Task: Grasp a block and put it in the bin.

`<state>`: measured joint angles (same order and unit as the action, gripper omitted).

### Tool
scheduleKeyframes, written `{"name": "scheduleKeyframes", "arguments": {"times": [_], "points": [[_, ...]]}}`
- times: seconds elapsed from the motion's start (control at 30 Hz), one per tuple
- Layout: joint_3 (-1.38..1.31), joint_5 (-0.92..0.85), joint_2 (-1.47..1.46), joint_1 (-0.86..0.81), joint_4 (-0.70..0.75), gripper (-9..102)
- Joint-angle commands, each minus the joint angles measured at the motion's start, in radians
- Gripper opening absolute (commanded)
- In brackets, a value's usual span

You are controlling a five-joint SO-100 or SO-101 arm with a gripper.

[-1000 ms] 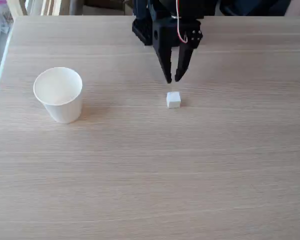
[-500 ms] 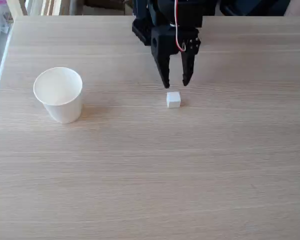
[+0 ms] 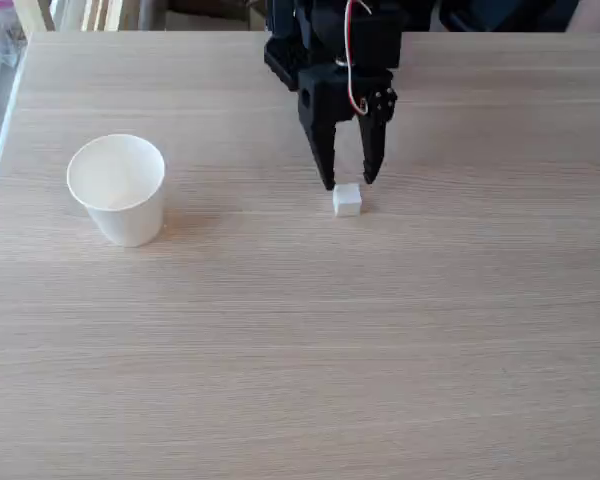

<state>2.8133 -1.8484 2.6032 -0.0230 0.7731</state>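
Note:
In the fixed view the block [image 3: 347, 200], a tiny white cube, rests on the wooden table near the middle. My black gripper [image 3: 349, 184] hangs directly over it, open, its two fingertips just above the cube's top on either side, with nothing held between them. The bin [image 3: 117, 188], a white paper cup, stands upright far to the left of the cube with its mouth open and nothing visible inside.
The light wooden table [image 3: 300, 340] spreads wide in front of and to the right of the cube. The arm's black base [image 3: 330, 30] sits at the table's far edge. The table's left edge [image 3: 0, 130] runs a short way to the left of the cup.
The gripper has come down toward the cube and its fingers have spread wider. Cube and cup have not moved.

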Motion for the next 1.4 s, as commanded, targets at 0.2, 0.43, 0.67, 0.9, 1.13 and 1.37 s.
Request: {"name": "scheduleKeyframes", "arguments": {"times": [0.2,0.43,0.67,0.9,1.13,1.37], "points": [[0.012,-0.02,-0.055,-0.011,-0.083,28],[0.029,-0.008,-0.084,0.002,-0.123,28],[0.052,-0.011,-0.114,0.005,-0.195,28],[0.055,-0.014,-0.138,0.008,-0.219,27],[0.057,-0.041,-0.141,-0.008,-0.222,20],[0.057,-0.043,-0.141,-0.011,-0.222,12]]}}
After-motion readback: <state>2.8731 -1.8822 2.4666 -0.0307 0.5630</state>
